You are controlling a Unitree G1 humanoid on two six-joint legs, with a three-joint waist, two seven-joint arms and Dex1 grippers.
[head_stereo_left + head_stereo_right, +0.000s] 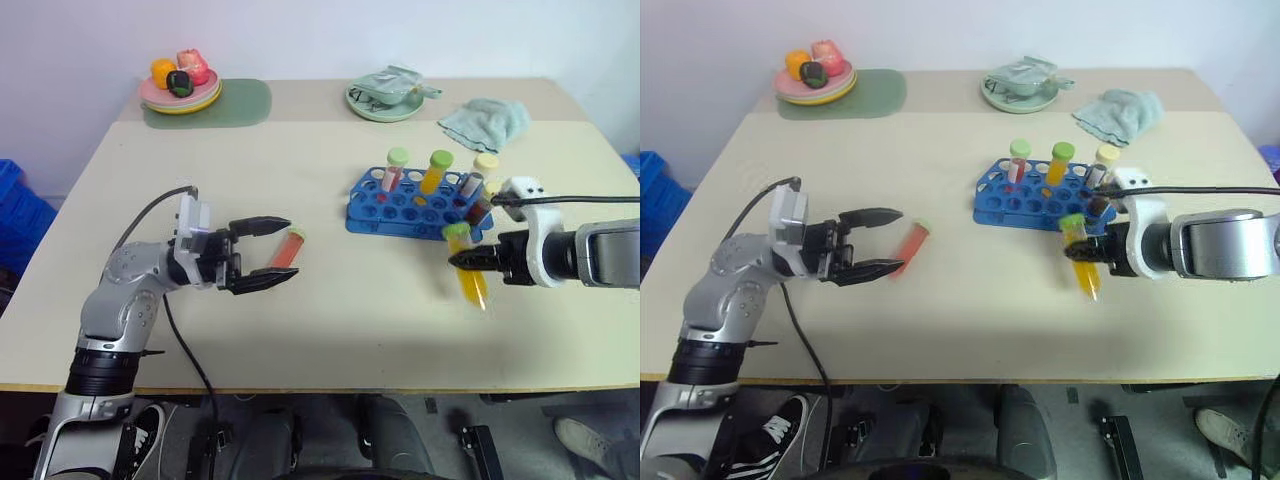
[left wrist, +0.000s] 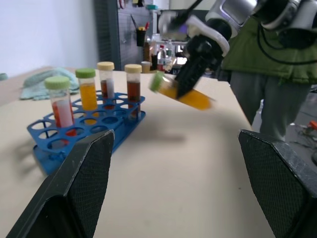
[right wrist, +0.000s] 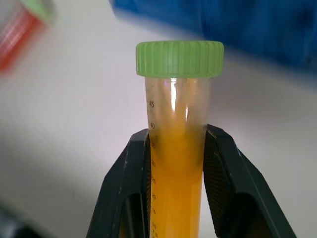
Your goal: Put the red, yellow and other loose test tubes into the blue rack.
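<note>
My right claw (image 1: 462, 261) is pinching the yellow tube (image 1: 468, 268) partway down its body, just below the green cap, and it hangs tilted in the air just in front of the blue rack (image 1: 372, 215). My left claw (image 1: 283, 250) is spread wide and holds nothing; the red tube (image 1: 286, 248) lies on the bench (image 1: 340, 320) below its fingertips.

What could go wrong: the yellow tube sits at a slant in my grip, so if I bring it down like that its tip may catch the rim of a hole and skid, or push the rack along the bench. The rack already holds four upright tubes along its back row and right end, and my right claw is close to the dark one at the corner; a careless swing could knock it over. The smooth plastic could also slip between my pads while I turn it upright. On the left, closing off-centre might roll the red tube away.

The yellow tube is clear plastic with printed marks, filled most of the way with opaque orange-yellow liquid. The red tube is similar, with a pale green cap
</note>
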